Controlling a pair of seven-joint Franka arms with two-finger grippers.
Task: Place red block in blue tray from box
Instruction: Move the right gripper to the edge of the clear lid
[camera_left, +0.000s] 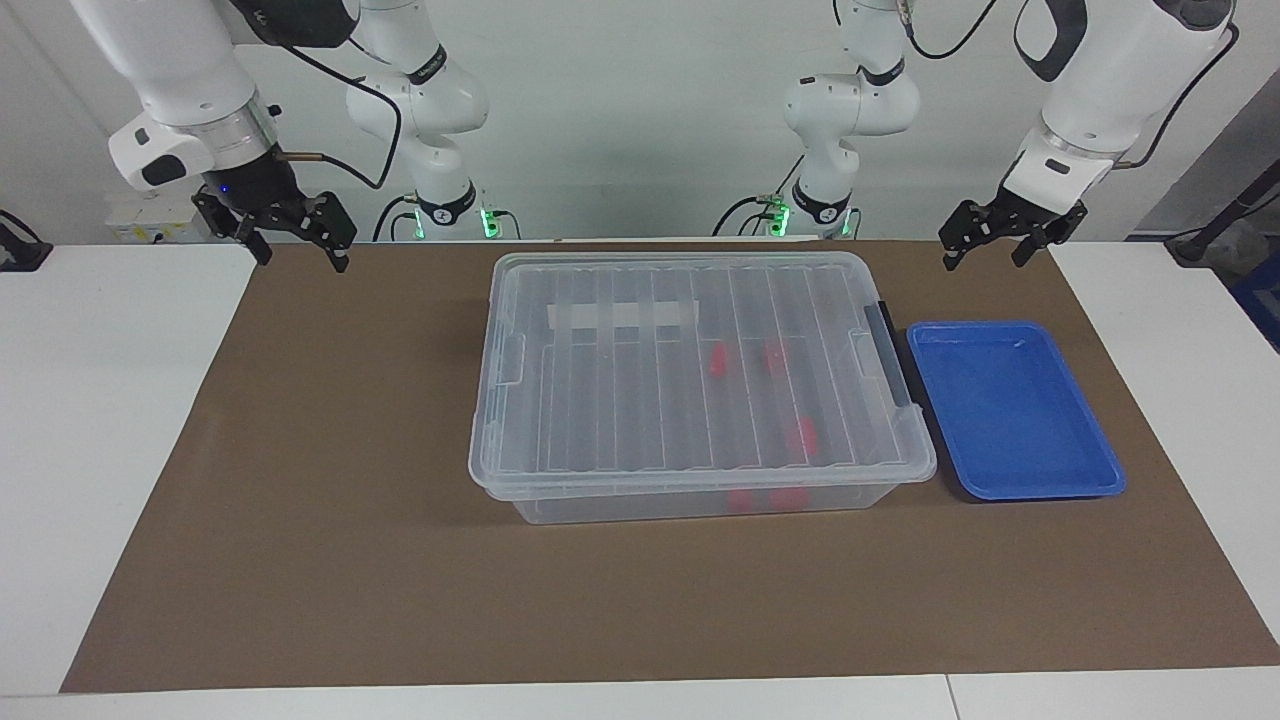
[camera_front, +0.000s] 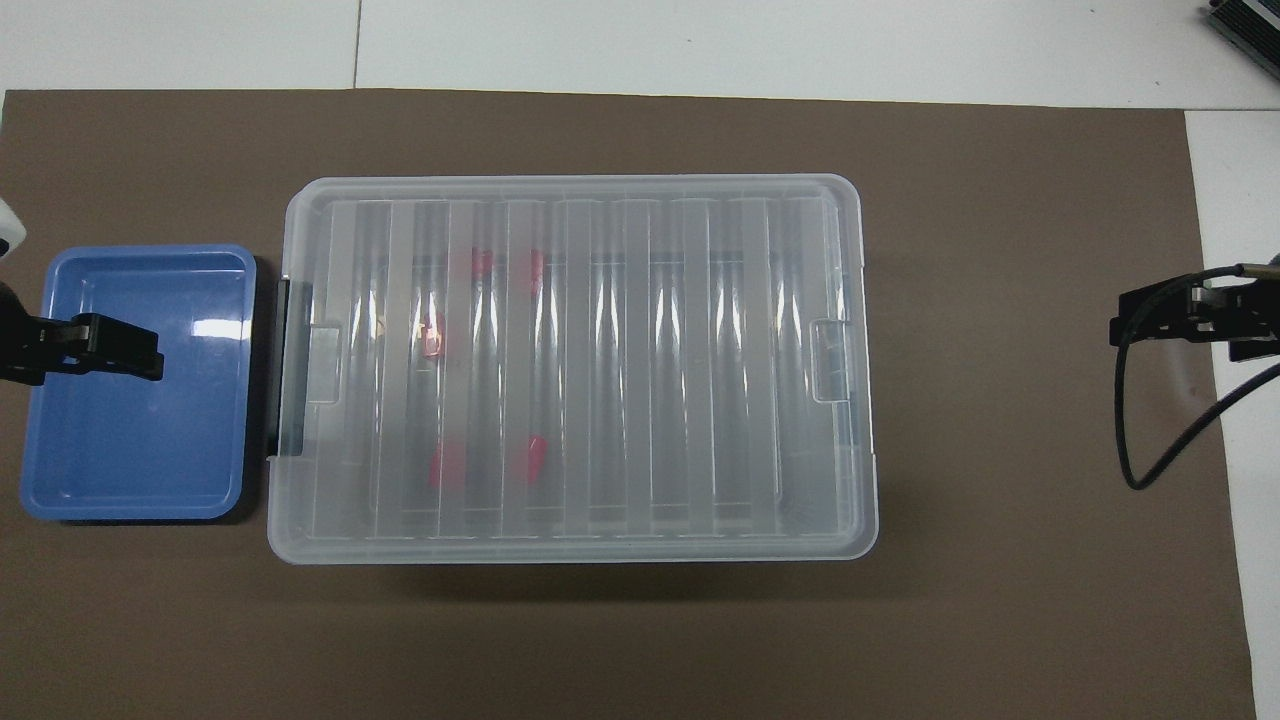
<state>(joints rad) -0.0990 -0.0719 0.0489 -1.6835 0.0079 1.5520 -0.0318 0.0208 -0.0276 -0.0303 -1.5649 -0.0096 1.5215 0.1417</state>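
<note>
The box (camera_left: 620, 400) is a large clear bin with its ribbed lid shut, in the middle of the brown mat; it also shows in the overhead view (camera_front: 600, 370). Several red blocks (camera_left: 718, 362) lie inside it toward the left arm's end, seen through the lid in the overhead view too (camera_front: 445, 467). The blue tray (camera_left: 1010, 420) lies empty beside the box at the left arm's end (camera_front: 140, 440). My left gripper (camera_left: 985, 255) hangs open and empty high over the tray. My right gripper (camera_left: 300, 252) hangs open and empty over the mat's edge at the right arm's end (camera_front: 1170, 320).
A dark grey latch (camera_left: 885, 350) sits on the box's side that faces the tray. A white reflection is on the lid. A black cable (camera_front: 1150, 430) loops below the right gripper. Bare brown mat (camera_left: 350, 450) surrounds the box.
</note>
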